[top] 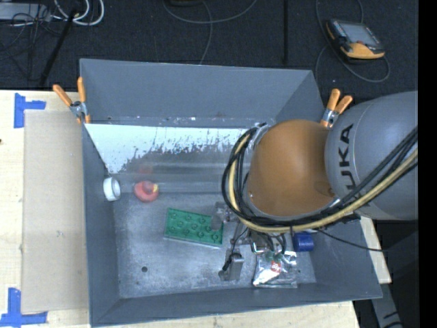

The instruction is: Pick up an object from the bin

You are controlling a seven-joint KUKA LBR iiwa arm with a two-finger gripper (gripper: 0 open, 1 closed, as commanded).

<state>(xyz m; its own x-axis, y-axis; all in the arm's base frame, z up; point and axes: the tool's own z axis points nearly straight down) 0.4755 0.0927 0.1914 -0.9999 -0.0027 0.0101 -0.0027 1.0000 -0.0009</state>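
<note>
My gripper (232, 264) reaches down under the orange dome to the bin floor at the front right. Just left of it lies a green studded building plate (194, 227), tilted, its right end close to the gripper. To the gripper's right a crumpled shiny foil packet (275, 272) with red and green print lies on the floor. A small blue piece (304, 241) sits behind the packet, partly under the cables.
A pink-red rounded thing (145, 191) and a small white cap (111, 188) lie at the back left by the bin's sloping wall. The arm, its dome and black and yellow cables cover the right of the bin.
</note>
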